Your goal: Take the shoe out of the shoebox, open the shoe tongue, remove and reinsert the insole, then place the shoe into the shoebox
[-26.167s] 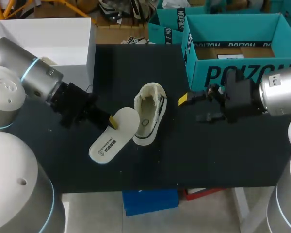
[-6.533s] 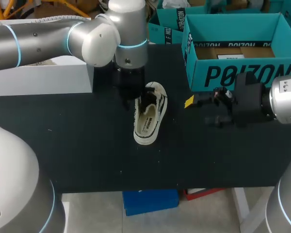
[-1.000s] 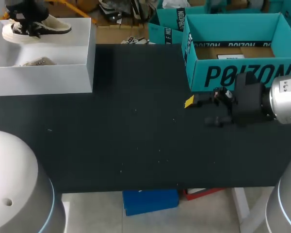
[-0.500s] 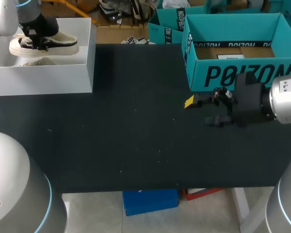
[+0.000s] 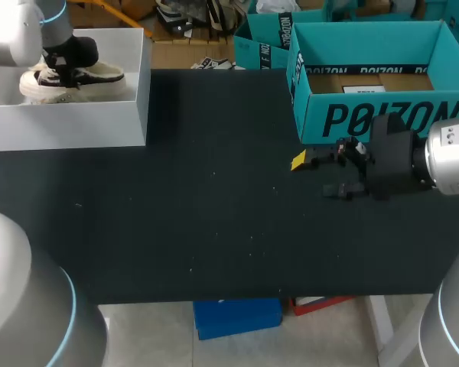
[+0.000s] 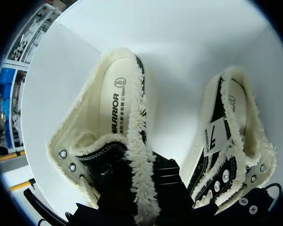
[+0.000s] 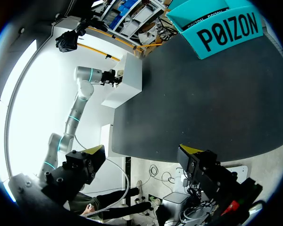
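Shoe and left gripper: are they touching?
Touching. The left wrist view shows the left gripper clamped on the shoe's fleecy edge from both sides.

Even overhead light fills the head view; the black tabletop (image 5: 214,214) stays matte with a faint sheen. The white shoebox (image 5: 69,126) is brightly lit, and in the left wrist view its inner walls verge on glare around the shoe (image 6: 114,113), which casts soft shadows. In the right wrist view, white glare spreads behind the left arm (image 7: 78,108).
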{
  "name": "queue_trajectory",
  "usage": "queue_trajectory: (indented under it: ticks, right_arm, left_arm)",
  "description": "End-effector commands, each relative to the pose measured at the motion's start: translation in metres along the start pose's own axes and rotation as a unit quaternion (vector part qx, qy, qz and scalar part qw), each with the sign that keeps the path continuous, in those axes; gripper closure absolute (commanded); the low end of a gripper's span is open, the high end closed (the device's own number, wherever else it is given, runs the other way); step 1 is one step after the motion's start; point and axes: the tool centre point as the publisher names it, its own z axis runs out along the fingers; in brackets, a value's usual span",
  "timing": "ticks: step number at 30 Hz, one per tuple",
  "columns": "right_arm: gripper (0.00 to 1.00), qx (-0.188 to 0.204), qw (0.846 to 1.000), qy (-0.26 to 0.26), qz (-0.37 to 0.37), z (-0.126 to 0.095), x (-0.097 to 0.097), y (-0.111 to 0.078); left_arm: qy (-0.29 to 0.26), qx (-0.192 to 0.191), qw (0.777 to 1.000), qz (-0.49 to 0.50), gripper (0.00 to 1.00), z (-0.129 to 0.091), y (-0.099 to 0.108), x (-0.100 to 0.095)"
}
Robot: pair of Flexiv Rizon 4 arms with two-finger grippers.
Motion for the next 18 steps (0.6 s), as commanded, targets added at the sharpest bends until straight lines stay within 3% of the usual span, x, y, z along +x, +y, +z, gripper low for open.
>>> queue_trajectory:
  ticks: [1,3,4,6,13,18]
  right_arm:
    - [0.0,0.0,1.0,0.0,0.0,0.001,0.0,0.0]
    - [0.0,0.0,1.0,0.0,0.0,0.001,0.0,0.0]
    - [0.0,0.0,1.0,0.0,0.0,0.001,0.0,0.0]
    - [0.0,0.0,1.0,0.0,0.0,0.001,0.0,0.0]
    - [0.0,0.0,1.0,0.0,0.0,0.001,0.0,0.0]
    - [0.0,0.0,1.0,0.0,0.0,0.001,0.0,0.0]
  left_arm:
    - [0.007,-0.003,1.0,0.0,1.0,0.013,-0.002,-0.008]
    - [0.012,-0.006,1.0,0.003,1.0,0.014,-0.002,-0.008]
    - [0.016,-0.009,1.0,0.004,0.86,0.014,-0.002,-0.008]
    - [0.028,-0.008,1.0,0.006,0.0,0.013,-0.001,-0.007]
    - [0.046,-0.014,0.999,0.0,0.0,-0.027,0.003,-0.019]
    - [0.055,-0.022,0.998,0.006,0.0,-0.072,-0.001,-0.028]
